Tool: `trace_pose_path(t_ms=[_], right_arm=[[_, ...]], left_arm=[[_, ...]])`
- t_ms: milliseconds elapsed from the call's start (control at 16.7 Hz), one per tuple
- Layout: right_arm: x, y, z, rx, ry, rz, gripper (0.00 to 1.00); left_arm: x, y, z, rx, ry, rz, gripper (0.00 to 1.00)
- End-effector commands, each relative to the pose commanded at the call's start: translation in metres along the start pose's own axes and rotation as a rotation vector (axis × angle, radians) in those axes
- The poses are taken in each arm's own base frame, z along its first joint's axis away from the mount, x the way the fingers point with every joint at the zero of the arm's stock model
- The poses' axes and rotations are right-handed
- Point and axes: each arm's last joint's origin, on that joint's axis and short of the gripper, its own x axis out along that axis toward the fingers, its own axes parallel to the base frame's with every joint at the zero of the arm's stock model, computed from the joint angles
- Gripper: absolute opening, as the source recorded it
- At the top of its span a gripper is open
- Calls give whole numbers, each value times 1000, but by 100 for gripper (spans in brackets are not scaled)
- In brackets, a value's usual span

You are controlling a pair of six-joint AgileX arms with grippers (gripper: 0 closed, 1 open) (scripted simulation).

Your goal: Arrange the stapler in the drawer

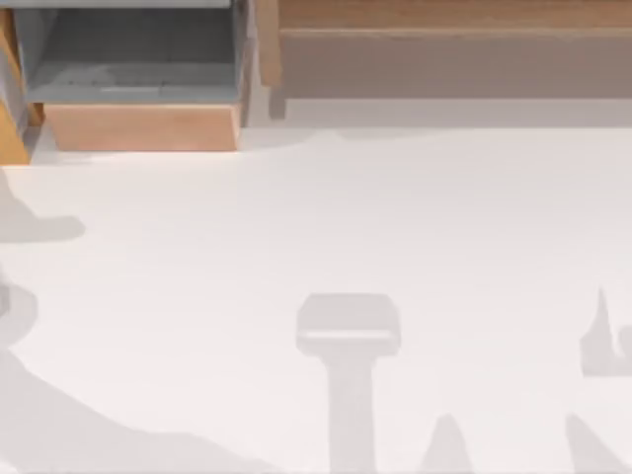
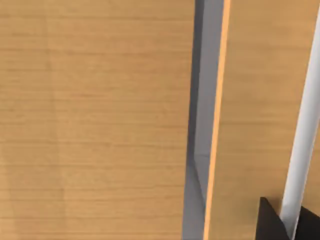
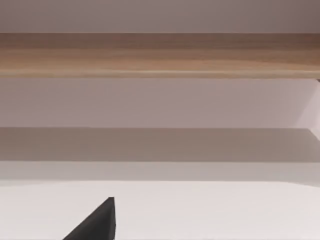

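Observation:
The drawer [image 1: 143,126] at the left edge is open only a little; right of it, at the table's back left, stands an open compartment with a grey inside, grey side walls and a light tan front panel. Nothing lies on the part of its floor that shows. The stapler is out of view. A dark piece of my left gripper [image 2: 272,225] sits very close to pale wooden faces [image 2: 100,120] split by a narrow grey gap [image 2: 200,150]. A dark tip of my right gripper [image 3: 100,222] hangs over the white table, facing a long wooden panel [image 3: 160,55].
A wider brown wooden panel [image 1: 444,20] with a shaded recess under it runs along the back right. An orange wooden side [image 1: 10,123] stands left of the grey open compartment. Grey shadows of the arms fall on the white table [image 1: 395,217] near its front edge.

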Motion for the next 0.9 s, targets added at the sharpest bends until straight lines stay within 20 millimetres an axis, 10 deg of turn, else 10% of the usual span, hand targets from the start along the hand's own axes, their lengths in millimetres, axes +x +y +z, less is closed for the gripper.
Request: trace_pose_path(t_ms=[420,720,900], right_arm=[[0,0,0,0,0,0,100],[0,0,0,0,0,0,100],[0,0,0,0,0,0,100]], left_arm=[[55,3,-1,1,3,5,0],[59,3,0,-1,1,2,0],[59,3,0,-1,1,2,23]])
